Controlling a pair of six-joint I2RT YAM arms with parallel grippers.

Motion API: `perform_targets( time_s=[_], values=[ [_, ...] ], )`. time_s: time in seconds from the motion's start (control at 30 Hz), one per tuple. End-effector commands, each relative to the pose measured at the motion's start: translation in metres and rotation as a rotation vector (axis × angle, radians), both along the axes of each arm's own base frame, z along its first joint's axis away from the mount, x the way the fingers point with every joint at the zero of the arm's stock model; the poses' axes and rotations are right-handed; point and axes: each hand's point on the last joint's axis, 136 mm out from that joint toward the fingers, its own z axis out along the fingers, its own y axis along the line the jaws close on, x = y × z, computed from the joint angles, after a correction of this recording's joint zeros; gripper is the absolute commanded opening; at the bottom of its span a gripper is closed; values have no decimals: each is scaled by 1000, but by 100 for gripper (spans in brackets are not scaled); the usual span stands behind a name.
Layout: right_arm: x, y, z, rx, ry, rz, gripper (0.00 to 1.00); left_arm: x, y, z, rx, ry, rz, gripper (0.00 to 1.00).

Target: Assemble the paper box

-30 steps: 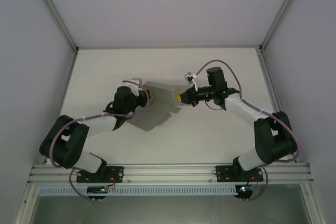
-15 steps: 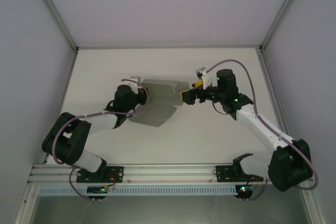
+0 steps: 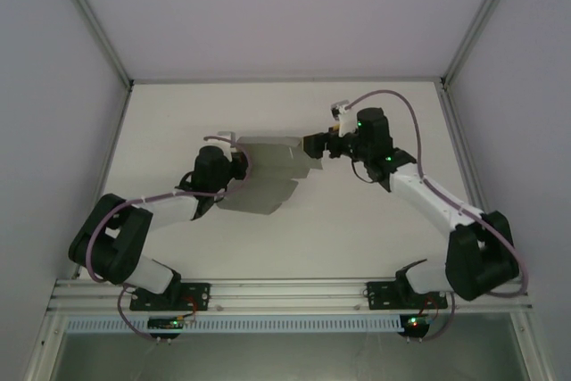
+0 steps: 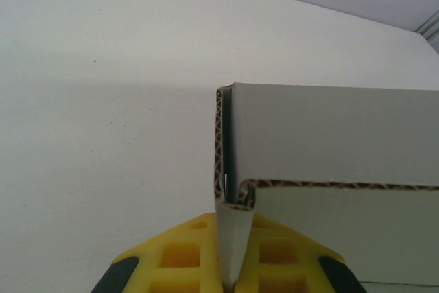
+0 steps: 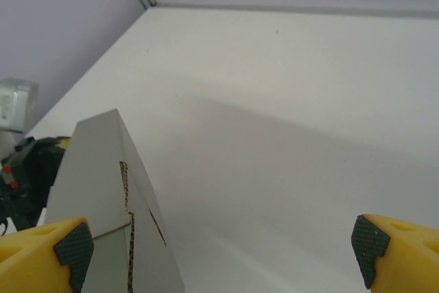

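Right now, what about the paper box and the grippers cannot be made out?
Top view: the paper box is too small to read its folds; the left gripper covers its left edge.
Left wrist view: the box runs off the right edge, so its far end is cut off.
Right wrist view: the bottom edge cuts the box; whether the open right gripper touches it cannot be told.

paper box (image 4: 329, 142): matt grey corrug. card | left pincer (image 4: 232, 265): yellow plastic | table (image 4: 103, 66): matt white, smooth

White matte table (image 3: 357, 238), pale grey enclosure walls (image 3: 268, 6), aluminium frame rail (image 3: 285, 290) along the near edge.
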Motion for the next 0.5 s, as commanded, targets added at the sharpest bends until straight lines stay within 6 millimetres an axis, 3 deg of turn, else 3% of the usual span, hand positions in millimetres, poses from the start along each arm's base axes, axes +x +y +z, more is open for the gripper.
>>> perform_targets(
  time_s=[0.0, 0.1, 0.23, 0.37, 0.47],
  values=[
    [-1, 23, -7, -46, -23, 64, 99, 2, 3, 3, 18, 9, 18, 1],
    [4, 27, -29, -139, -10, 20, 99, 1, 2, 4, 23, 5, 7, 1],
    [15, 32, -45, -191, -10, -12, 100, -1, -1, 6, 45, -12, -17, 1],
    [32, 37, -48, -253, -63, -110, 99, -8, -8, 9, 95, -41, -49, 0],
    [42, 41, -39, -290, -145, -217, 100, -11, -12, 11, 115, -55, -54, 0]
  ],
)
